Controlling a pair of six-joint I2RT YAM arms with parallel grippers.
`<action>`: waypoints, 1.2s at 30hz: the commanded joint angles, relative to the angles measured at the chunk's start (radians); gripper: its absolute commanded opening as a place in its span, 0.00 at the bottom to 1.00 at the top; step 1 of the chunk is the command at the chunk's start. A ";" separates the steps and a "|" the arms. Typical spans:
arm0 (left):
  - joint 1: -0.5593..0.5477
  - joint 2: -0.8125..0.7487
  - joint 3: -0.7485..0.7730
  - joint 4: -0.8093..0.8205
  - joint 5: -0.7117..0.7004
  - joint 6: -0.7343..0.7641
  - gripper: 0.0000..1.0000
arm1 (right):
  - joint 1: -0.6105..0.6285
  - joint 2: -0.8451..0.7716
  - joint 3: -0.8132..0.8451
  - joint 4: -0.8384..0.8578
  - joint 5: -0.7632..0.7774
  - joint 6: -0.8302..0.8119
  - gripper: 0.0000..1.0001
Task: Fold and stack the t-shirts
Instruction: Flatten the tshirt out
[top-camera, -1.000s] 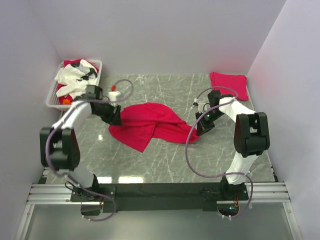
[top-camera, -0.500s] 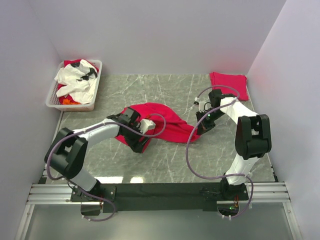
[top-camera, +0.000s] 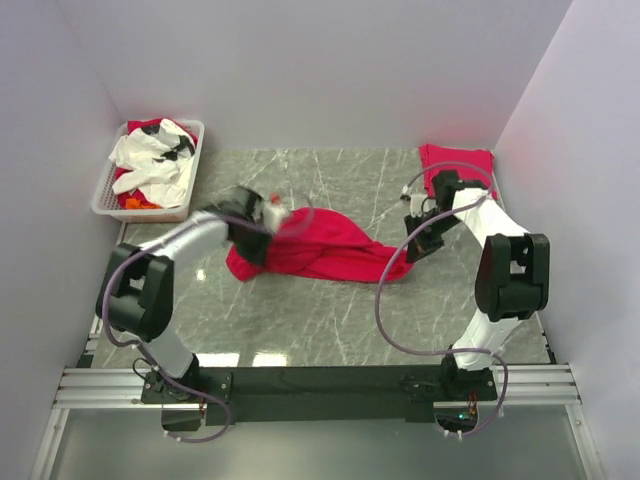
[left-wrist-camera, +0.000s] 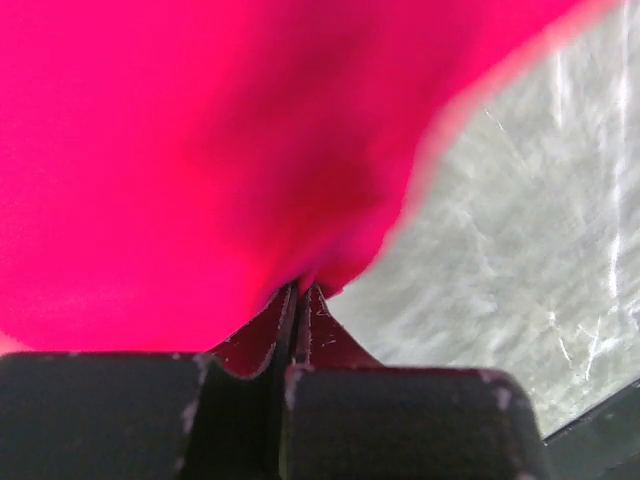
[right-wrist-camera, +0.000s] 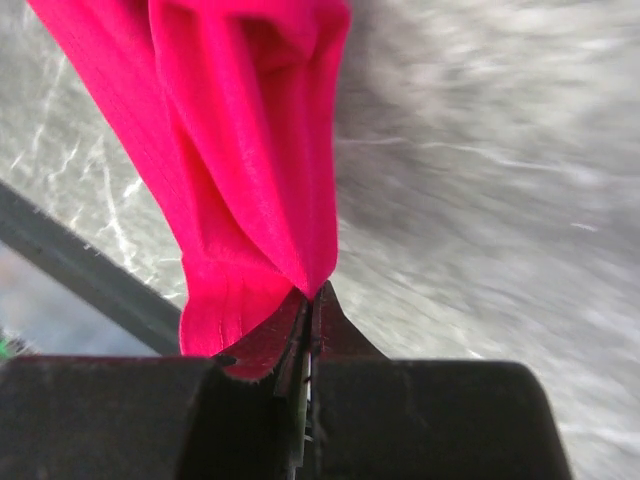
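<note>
A crimson-red t-shirt (top-camera: 315, 248) lies bunched and stretched across the middle of the marble table. My left gripper (top-camera: 252, 248) is shut on its left end; in the left wrist view the jaws pinch red cloth (left-wrist-camera: 200, 160) at the left gripper's tips (left-wrist-camera: 300, 292). My right gripper (top-camera: 412, 252) is shut on the shirt's right end, and the right wrist view has a fold of t-shirt (right-wrist-camera: 250, 150) hanging from that gripper's closed tips (right-wrist-camera: 312, 295). A second t-shirt (top-camera: 458, 166), folded, rests at the back right corner.
A white slotted basket (top-camera: 110, 190) at the back left holds white and red clothes. Plain walls close in the table on three sides. The arms' bases and a black rail (top-camera: 320, 382) run along the near edge.
My left gripper swept over the shirt, closed on its left end and pulled it back left. The right gripper drew its end slightly toward the back right.
</note>
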 joint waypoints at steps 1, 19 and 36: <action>0.195 -0.088 0.266 -0.133 0.198 0.051 0.01 | -0.039 -0.064 0.128 -0.055 0.089 -0.052 0.00; 0.810 -0.093 0.619 -0.221 0.563 0.027 0.01 | -0.200 -0.170 0.412 -0.077 0.304 -0.138 0.00; 0.714 0.276 1.089 0.434 0.415 -0.471 0.01 | -0.073 0.180 1.176 0.223 0.454 -0.004 0.00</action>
